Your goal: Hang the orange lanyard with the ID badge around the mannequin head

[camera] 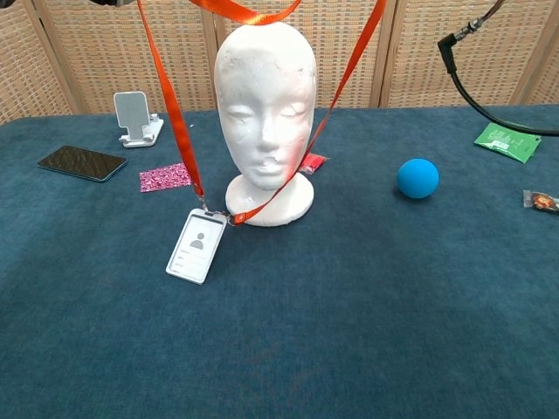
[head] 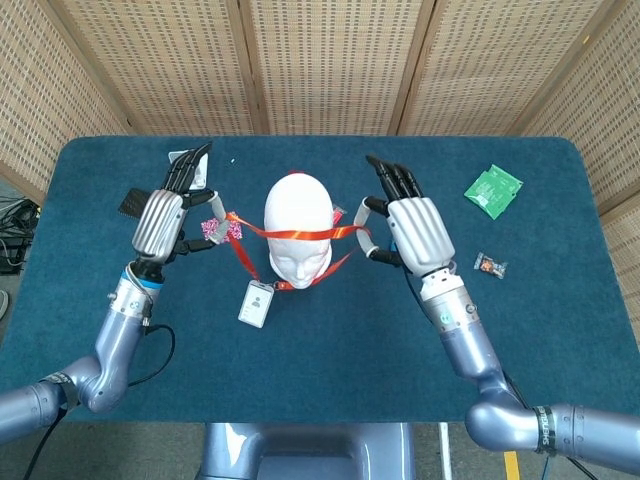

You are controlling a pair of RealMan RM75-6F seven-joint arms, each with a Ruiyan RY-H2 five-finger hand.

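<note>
Each hand, left [head: 160, 222] and right [head: 412, 232], pinched the limp, light lanyard [head: 300, 234] spread above the head [head: 298, 225], badge [camera: 196, 257] dangling in front (best gripped by the strap sides, I judged).

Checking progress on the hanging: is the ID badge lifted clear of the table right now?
Yes, the ID badge dangles from the orange lanyard in front of the mannequin head.

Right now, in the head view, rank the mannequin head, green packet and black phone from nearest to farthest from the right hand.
From the right hand:
1. Mannequin head, just to its left.
2. Green packet, back right.
3. Black phone, far left, mostly hidden behind the left hand.
</note>
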